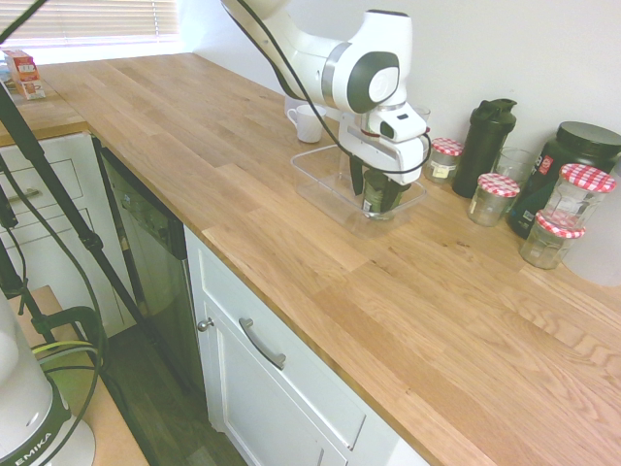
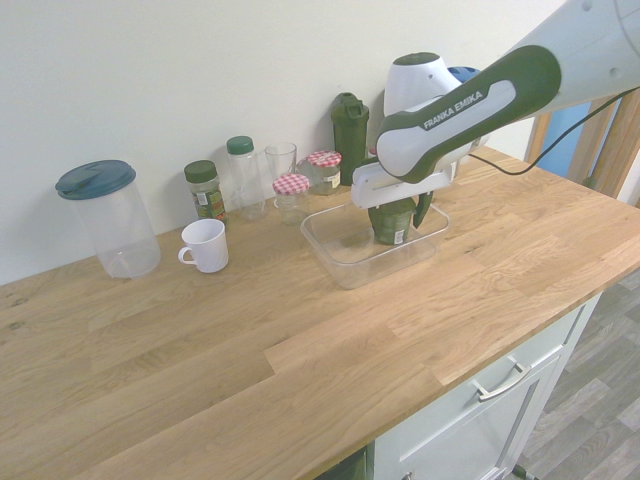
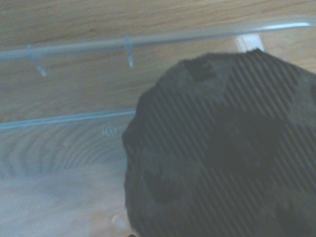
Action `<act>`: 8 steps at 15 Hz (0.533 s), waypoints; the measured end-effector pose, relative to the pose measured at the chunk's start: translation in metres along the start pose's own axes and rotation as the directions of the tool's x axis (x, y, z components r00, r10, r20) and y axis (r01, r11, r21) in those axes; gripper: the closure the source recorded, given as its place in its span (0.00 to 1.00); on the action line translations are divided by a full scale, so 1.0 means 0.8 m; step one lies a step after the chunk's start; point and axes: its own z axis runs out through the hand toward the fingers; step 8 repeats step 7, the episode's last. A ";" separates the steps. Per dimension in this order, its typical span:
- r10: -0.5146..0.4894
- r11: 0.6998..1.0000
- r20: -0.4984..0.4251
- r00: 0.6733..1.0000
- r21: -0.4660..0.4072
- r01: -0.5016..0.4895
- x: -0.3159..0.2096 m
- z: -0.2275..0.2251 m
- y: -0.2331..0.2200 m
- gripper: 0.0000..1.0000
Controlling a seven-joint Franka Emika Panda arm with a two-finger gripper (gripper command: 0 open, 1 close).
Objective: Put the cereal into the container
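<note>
The cereal [image 1: 382, 197], a squat dark green tub with a green-and-white label, stands upright inside the container [image 1: 315, 175], a shallow clear plastic tub on the wooden counter. My gripper [image 1: 378, 186] reaches down from above and is open around the cereal, one finger on each side of it. In the second exterior view the cereal [image 2: 392, 224] sits in the right half of the container [image 2: 338, 264], under the gripper [image 2: 396, 207]. Whether the tub rests on the container's floor I cannot tell. Up close in the wrist view, the cereal's dark lid [image 3: 222, 148] fills the frame, with the container's clear wall [image 3: 148, 42] beyond it.
A white mug [image 1: 309, 123] stands behind the container. Glass jars with red-checkered lids [image 1: 495, 199], a black shaker bottle [image 1: 483, 146] and a dark canister [image 1: 568, 165] line the wall. A big clear jug with a blue lid [image 2: 108, 218] stands at the far end.
</note>
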 end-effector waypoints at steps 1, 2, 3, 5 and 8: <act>-0.008 1.000 -0.001 1.000 0.009 0.008 -0.006 -0.023 0.012 0.00; -0.011 1.000 -0.003 1.000 0.017 0.011 -0.010 -0.051 0.025 0.00; -0.014 1.000 -0.005 1.000 0.020 0.014 -0.012 -0.082 0.042 0.00; -0.039 0.999 -0.001 0.999 0.017 0.039 -0.013 -0.128 0.083 0.00; -0.088 0.996 0.034 0.996 0.012 0.088 -0.013 -0.149 0.127 0.00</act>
